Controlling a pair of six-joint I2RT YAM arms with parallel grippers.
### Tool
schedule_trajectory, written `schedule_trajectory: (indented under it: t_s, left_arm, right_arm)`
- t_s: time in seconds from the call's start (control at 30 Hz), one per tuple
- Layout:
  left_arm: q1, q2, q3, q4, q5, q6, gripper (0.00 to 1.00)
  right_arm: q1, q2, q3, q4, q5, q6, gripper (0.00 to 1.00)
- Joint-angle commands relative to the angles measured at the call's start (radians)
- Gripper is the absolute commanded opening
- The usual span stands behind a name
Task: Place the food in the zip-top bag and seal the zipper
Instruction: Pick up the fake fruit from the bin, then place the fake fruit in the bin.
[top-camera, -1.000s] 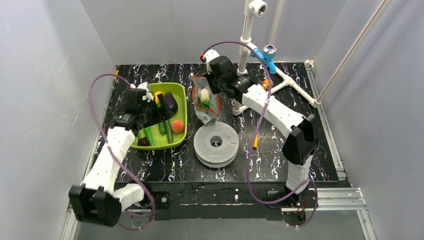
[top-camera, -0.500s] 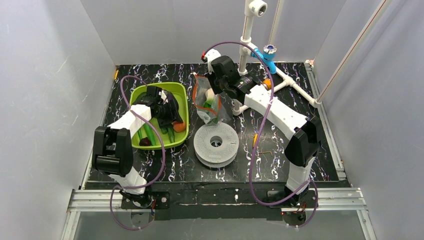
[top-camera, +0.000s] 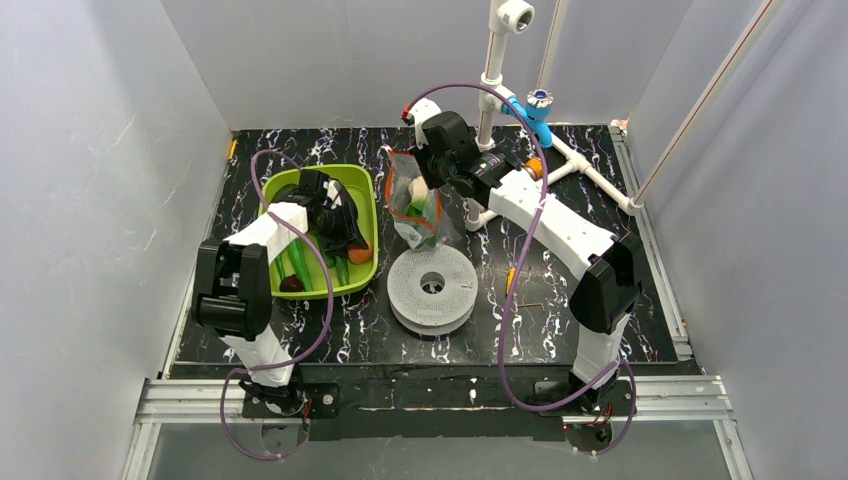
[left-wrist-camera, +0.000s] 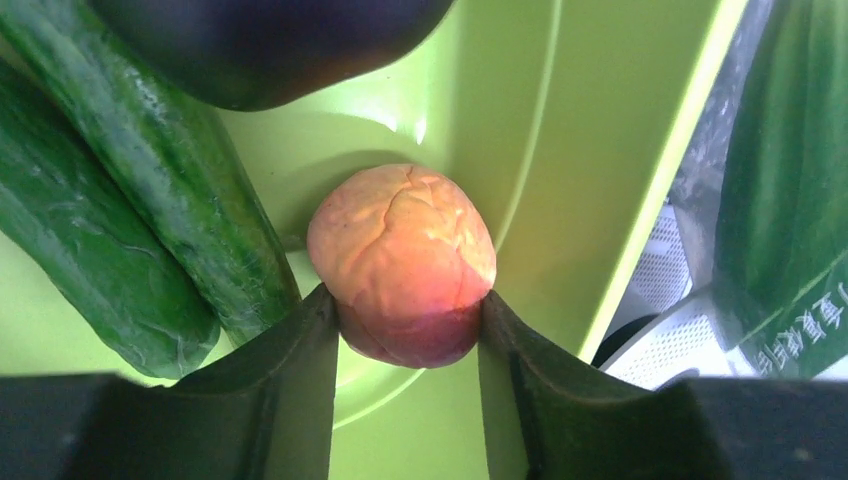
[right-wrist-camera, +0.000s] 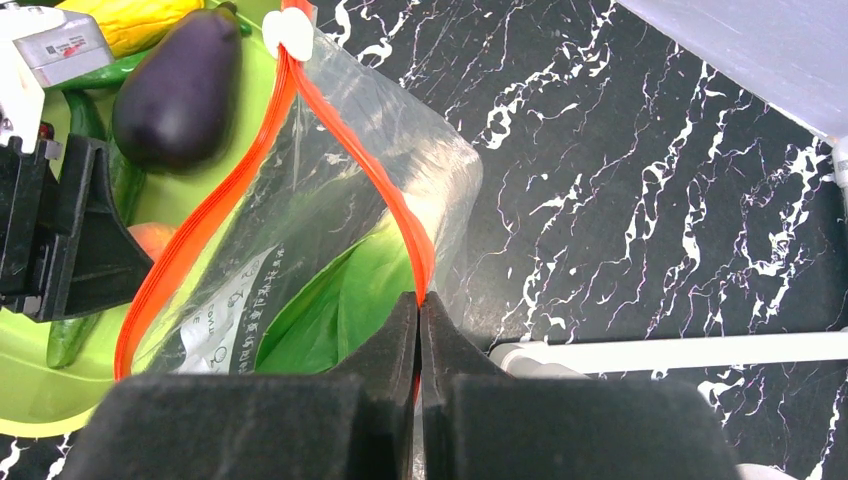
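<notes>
We see a black marbled table between grey walls. The left gripper pinches the orange-red fruit in the green tray. The right gripper clamps the zipper of the zip-top bag, whose bottom is in view.

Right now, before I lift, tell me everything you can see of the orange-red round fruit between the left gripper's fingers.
The orange-red round fruit is a small peach-like toy, pale orange on top shading to deep red below, its matte skin creased. It sits in the green tray near its wall, close beside a cucumber. The left gripper has both fingers against its lower sides.
</notes>
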Motion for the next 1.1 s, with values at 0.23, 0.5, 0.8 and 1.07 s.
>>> schedule_trajectory:
  t_s: [0.23,0.5,0.8,1.07]
  left_arm:
    - [-0.009,-0.229,-0.009,-0.087,-0.068,0.045,0.0]
    - [-0.01,-0.542,-0.031,0.013,0.229,-0.04,0.0]
    - [-0.196,-0.618,-0.033,0.233,0.223,-0.14,0.0]
    - [-0.256,-0.511,0.027,0.226,0.005,-0.089,0.0]
  right_arm:
    - [-0.001,-0.059,-0.005,0.041,-0.033,0.012,0.01]
    - [-0.001,-0.055,-0.008,0.056,-0.041,0.014,0.01]
    - [-0.001,-0.053,0.005,0.048,-0.04,0.017,0.01]
    - [-0.001,-0.069,-0.001,0.047,-0.061,0.04,0.01]
